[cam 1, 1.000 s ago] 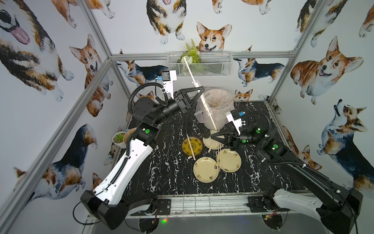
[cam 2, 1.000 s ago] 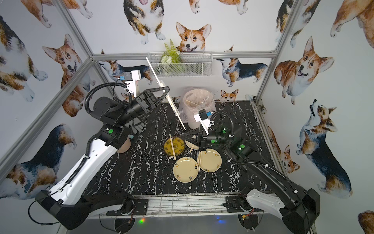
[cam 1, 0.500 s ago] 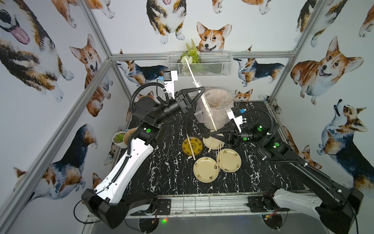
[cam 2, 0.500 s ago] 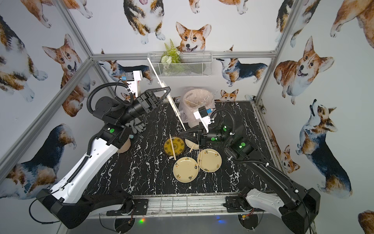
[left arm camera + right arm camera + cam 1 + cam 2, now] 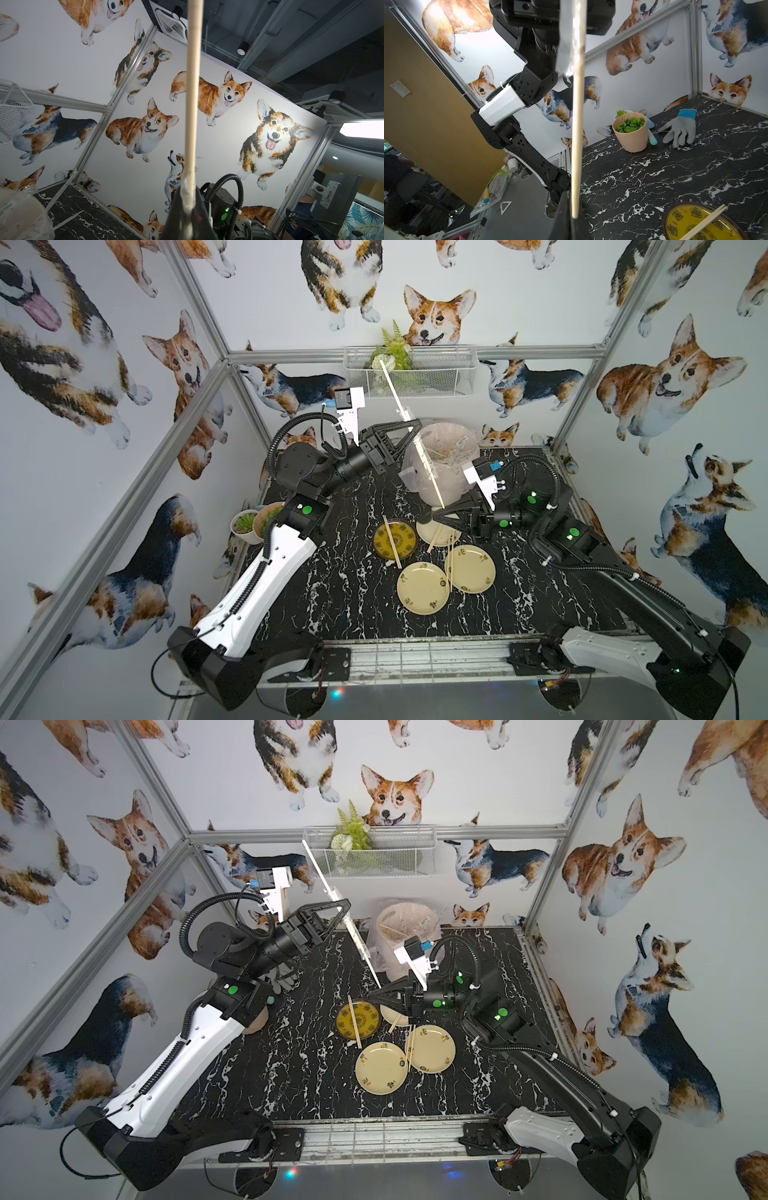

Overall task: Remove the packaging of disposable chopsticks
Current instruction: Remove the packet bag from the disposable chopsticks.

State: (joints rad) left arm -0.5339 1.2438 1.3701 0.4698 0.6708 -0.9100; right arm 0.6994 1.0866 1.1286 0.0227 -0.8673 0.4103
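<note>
One pair of disposable chopsticks hangs slanted in the air in front of the bin. My left gripper is shut on its middle, over the packaging, a clear crinkly sleeve that covers the middle part. Below the sleeve's ragged end the wood is bare. My right gripper is shut right under the bare lower end. That end shows whole in front of the fingers, lying along their seam, and I cannot tell whether it touches them.
Bare chopsticks lie across a yellow patterned dish and cream plates. A bin with a clear liner stands behind. A potted plant and a grey glove sit at the left edge. A wire basket hangs on the back wall.
My right gripper has held its place beneath the stick's lower end, staying shut. The left arm and the raised chopsticks have held still.
</note>
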